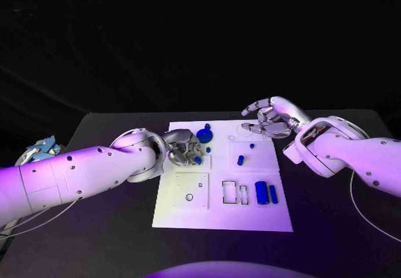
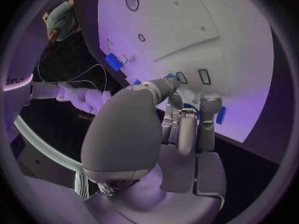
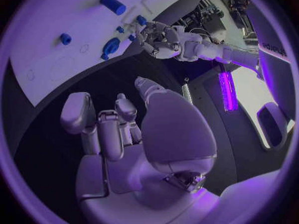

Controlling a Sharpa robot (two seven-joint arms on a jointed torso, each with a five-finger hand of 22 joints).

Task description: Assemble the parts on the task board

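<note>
While left hand point(image 1: 182, 149) works over task board's point(image 1: 251, 220) left-middle, fingers curled down around small blue part point(image 1: 197, 160); whether pinched, cannot tell. Right hand point(image 1: 269, 117) hovers at far right corner, fingers loosely curled, empty. Left nearer remaining blue pegs point(image 1: 240, 160).

Left hand point(image 1: 182, 147) curled over the left edge of the white task board point(image 1: 219, 217) beside a round blue part point(image 1: 204, 135); right hand point(image 1: 269, 117) hovers, fingers curled, above the board's far right corner.
</note>
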